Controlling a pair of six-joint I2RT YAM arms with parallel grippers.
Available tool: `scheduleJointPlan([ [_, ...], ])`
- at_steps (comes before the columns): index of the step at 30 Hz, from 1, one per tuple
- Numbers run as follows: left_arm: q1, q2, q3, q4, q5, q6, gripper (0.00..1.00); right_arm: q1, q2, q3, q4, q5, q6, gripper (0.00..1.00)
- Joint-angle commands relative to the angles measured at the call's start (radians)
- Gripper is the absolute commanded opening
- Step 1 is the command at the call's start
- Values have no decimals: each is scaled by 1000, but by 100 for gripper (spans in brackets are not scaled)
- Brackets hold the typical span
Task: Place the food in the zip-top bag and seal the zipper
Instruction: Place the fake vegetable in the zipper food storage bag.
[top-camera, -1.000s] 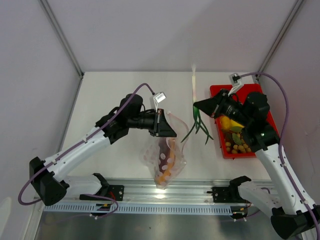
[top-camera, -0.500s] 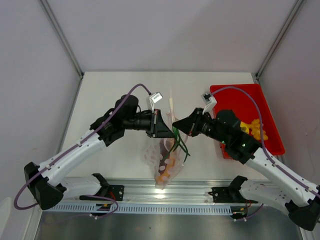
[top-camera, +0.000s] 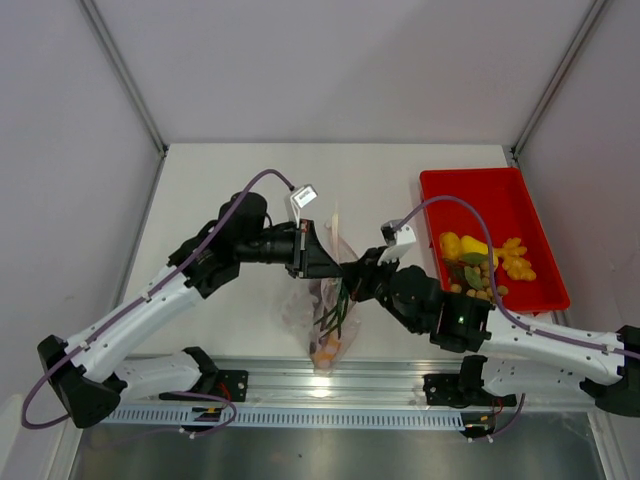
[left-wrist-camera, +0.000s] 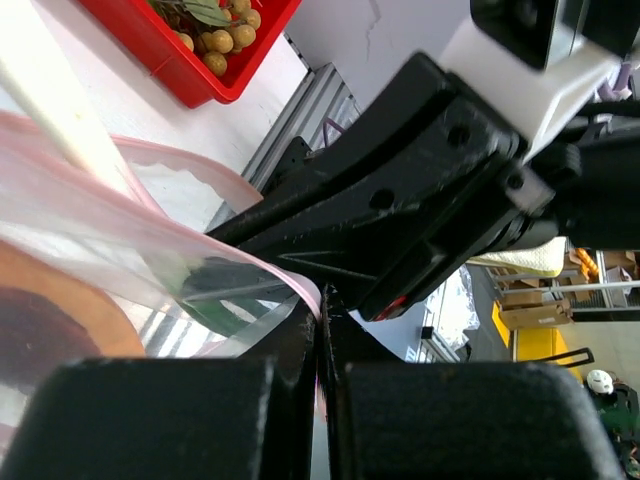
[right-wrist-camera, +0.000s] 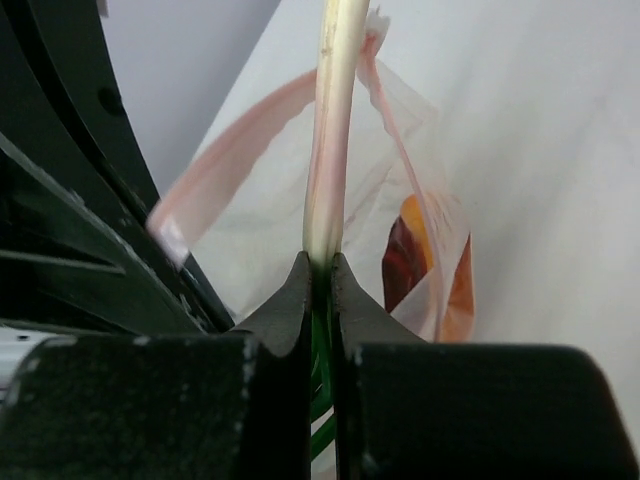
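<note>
Pinched tight on the zipper of the zip-top bag with left gripper, at 6 o'clock on the surface; clamped on the green onion with right gripper (leaves inside the bag)

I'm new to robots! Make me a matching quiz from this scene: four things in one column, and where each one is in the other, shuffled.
Things:
1. long green onion with a white stalk
2. clear dotted plastic zip-top bag
3. orange-red melon slice
4. red rectangular plastic tray

Places:
A. lying inside the bag
B. on the robot's right, with loose toy foods in it
C. pinched in the right claw
D. gripped at its pink rim by the left claw

Pairs: 1-C, 2-D, 3-A, 4-B
</note>
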Motion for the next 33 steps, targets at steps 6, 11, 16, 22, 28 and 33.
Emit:
scheduleJointPlan([
  [6,-2,-40,50,-3,-16,10,1,114,-10,7,-80,225,-141,23],
  [11,-2,-40,46,-13,-6,16,0,113,-41,43,-135,225,-194,52],
  [16,-2,-47,49,-22,6,25,1,47,-61,114,-167,171,-249,54],
  [22,-2,-56,33,-29,15,27,1,-111,-37,252,-248,-15,-303,61],
  [28,-7,-62,21,-22,27,24,1,-433,103,418,-368,-483,-289,66],
  [33,-10,-59,27,-25,34,27,1,-556,200,462,-327,-746,-257,68],
])
